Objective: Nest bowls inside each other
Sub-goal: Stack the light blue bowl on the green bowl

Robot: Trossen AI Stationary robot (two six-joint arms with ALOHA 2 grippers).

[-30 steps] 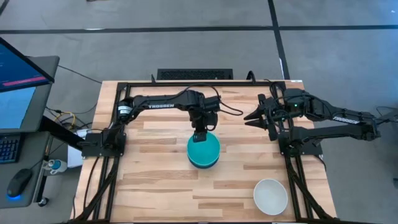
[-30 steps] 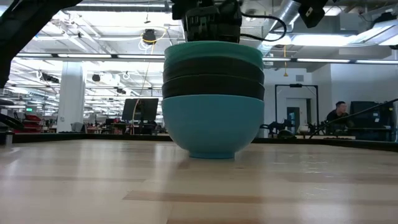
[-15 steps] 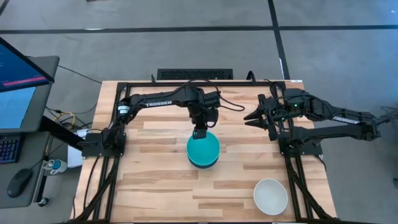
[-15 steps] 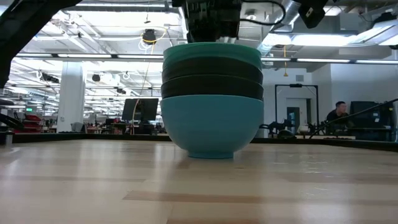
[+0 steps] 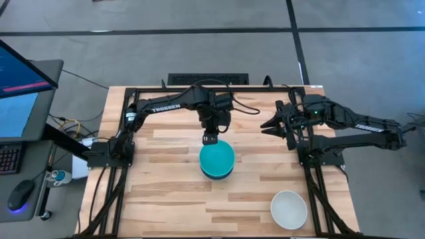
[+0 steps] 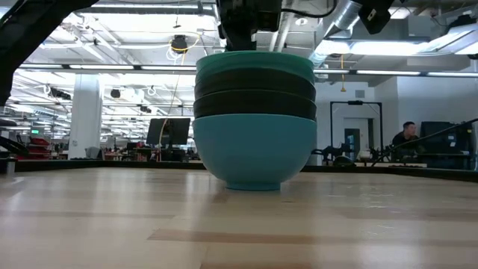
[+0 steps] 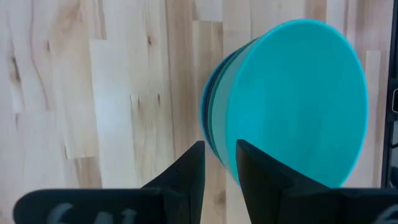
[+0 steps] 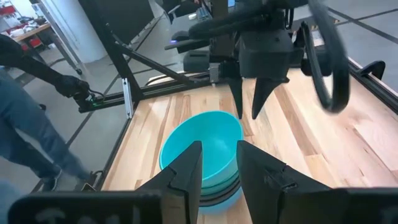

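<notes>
Several bowls stand nested in one stack (image 5: 217,160) at the table's middle. The low view shows a sky-blue bowl (image 6: 254,149) at the bottom resting on the wood, two black bowls (image 6: 254,101) above it, then darker green and turquoise rims (image 6: 254,60). The turquoise inside (image 7: 298,99) faces up. A white bowl (image 5: 289,209) sits alone near the table's near right corner. My left gripper (image 5: 210,138) hovers open just above the stack's far rim, also seen as the left gripper (image 8: 249,102) in the right wrist view. My right gripper (image 5: 269,124) waits open at the far right.
Black frame rails (image 5: 305,166) run along the table's left, right and far sides. Bare wood (image 5: 159,199) lies near and left of the stack. A person (image 8: 25,124) stands beyond the table's near left corner. A monitor (image 5: 20,79) is off the table to the left.
My left gripper has risen off the top of the stack and drawn back a little toward the table's far edge. The stack has stayed where it was.
</notes>
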